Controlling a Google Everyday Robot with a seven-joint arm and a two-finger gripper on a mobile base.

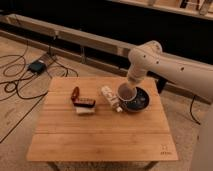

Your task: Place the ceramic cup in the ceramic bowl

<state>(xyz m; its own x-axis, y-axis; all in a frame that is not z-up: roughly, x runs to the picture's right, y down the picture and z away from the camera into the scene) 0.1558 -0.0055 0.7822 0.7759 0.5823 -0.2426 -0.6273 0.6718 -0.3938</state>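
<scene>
Camera view: we see the white arm (165, 62) reaching in from the right, its tool (129, 85) pointing down over the far right part of the desk (100, 135). The tool is closed, gripping the cream cup (126, 94) at its far rim. The cup sits directly under the tool, mouth up, over the left side of the dark bowl (143, 102); we cannot tell if they touch. Left of the tool, just beside the cup, lies a white packet (111, 98). Farther left are a red item (75, 92) and a dark-topped block (84, 105).
</scene>
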